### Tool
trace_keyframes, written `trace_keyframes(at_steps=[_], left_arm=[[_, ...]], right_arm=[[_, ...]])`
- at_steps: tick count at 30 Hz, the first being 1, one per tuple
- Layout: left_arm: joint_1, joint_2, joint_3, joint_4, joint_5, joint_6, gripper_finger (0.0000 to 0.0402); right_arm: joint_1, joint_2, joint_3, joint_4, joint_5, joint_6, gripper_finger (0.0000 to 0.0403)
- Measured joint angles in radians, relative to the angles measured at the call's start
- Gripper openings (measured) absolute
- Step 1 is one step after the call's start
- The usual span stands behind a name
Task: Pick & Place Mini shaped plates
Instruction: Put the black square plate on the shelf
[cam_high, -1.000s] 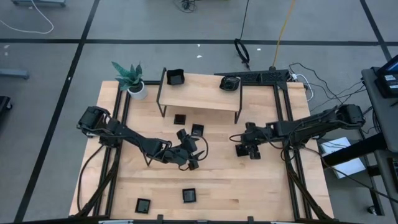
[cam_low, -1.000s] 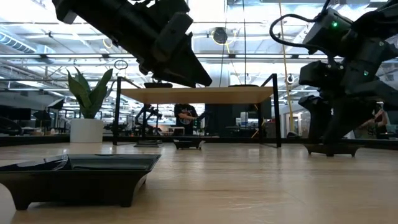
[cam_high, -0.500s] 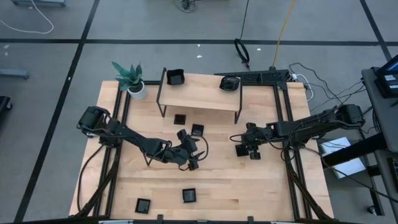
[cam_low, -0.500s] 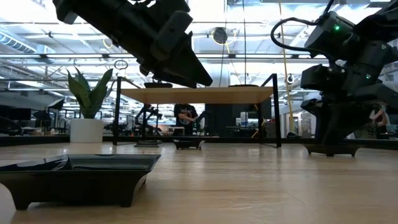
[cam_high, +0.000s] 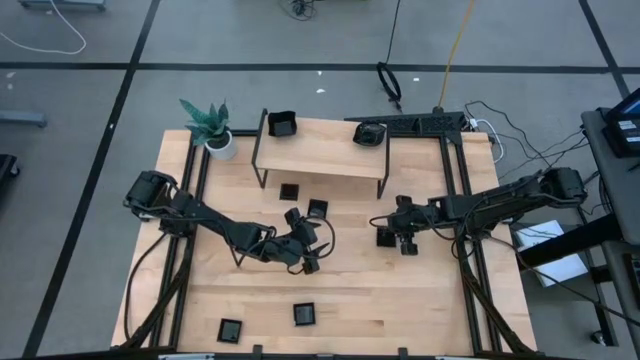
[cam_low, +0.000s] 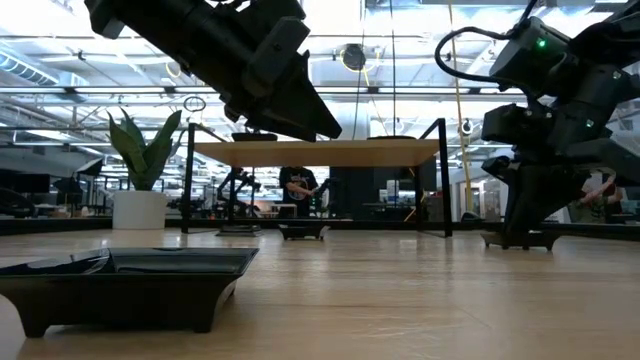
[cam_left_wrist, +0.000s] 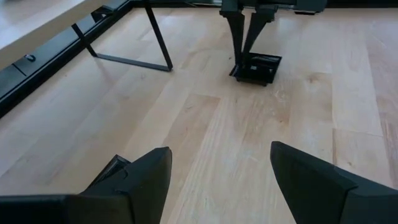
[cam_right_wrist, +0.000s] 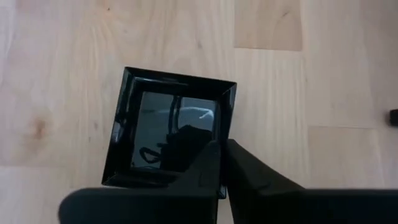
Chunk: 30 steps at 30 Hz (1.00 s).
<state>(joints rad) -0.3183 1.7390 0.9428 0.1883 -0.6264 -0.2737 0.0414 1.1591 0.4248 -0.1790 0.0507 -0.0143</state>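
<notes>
Now the right gripper (cam_high: 392, 238) has its fingers drawn together on the near rim of a square plate (cam_right_wrist: 172, 127) — a second ago they stood apart over it — and in the low view the plate (cam_low: 518, 239) sits a touch farther left than before, still at table height. Seen from the right wrist, the two dark fingers (cam_right_wrist: 214, 168) meet with almost no gap, pinching the plate's edge; the dish lies flat, glossy hollow facing up, turned slightly askew to the boards of the wooden table (cam_high: 430, 300). Being square, it has no long axis to speak of. It rests on the table's right half, in front of the small raised shelf (cam_high: 320, 153). The left gripper (cam_high: 305, 256) has not moved: it hangs above the middle of the table with its fingers (cam_left_wrist: 140, 180) spread wide and nothing between them. Other plates are scattered about (two on the shelf (cam_high: 282, 124), two just before it (cam_high: 317, 209), two near the front edge (cam_high: 304, 314)), and a potted plant (cam_high: 210, 126) stands at the far left corner.
</notes>
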Motion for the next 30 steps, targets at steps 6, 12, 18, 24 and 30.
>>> trace_keyframes(at_steps=[6,12,18,24,30], left_arm=[[0.0,0.0,0.0,0.0,0.0,0.0,0.0273],[-0.003,0.0,0.0,-0.007,0.0,0.002,0.0273],[-0.035,0.0,0.0,-0.035,-0.025,0.036,0.0273],[-0.076,0.0,0.0,-0.104,-0.055,0.019,0.0273],[-0.105,0.0,0.0,-0.118,-0.054,-0.017,0.0273]], right_arm=[[0.008,-0.014,0.012,0.057,-0.026,-0.002,0.0002],[0.032,-0.034,0.08,0.106,-0.056,-0.029,0.0001],[0.028,-0.035,0.209,0.141,-0.187,-0.056,0.0001],[-0.031,-0.021,0.426,0.043,-0.185,-0.189,0.0001],[-0.23,0.104,0.717,-0.083,-0.213,-0.247,0.0001]])
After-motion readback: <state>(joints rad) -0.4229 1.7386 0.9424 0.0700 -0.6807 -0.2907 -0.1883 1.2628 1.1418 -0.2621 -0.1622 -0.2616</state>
